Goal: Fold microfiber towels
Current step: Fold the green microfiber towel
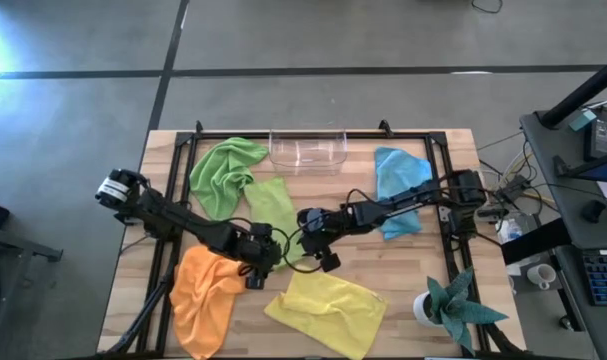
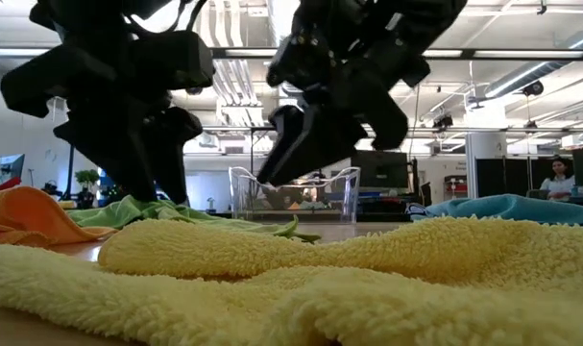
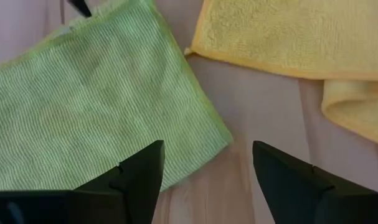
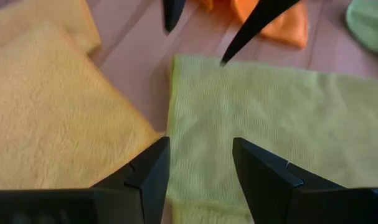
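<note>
Looking down in the high view, both tools meet at surface centre over the flat green towel [image 1: 275,212]: left tool [image 1: 266,262] at its near-left corner, right tool [image 1: 321,256] at its near-right edge. 2nd green towel [image 1: 221,172] far left, orange [image 1: 205,295] near left, yellow [image 1: 327,309] near centre, blue [image 1: 399,187] right.

Low view: yellow towel [image 2: 301,279] fills the foreground, both tools above it.

Left wrist view: fingers [image 3: 139,174] spread wide, empty, over the green corner [image 3: 95,106].

Right wrist view: fingers [image 4: 148,171] apart, empty, over the green edge [image 4: 269,124].
</note>
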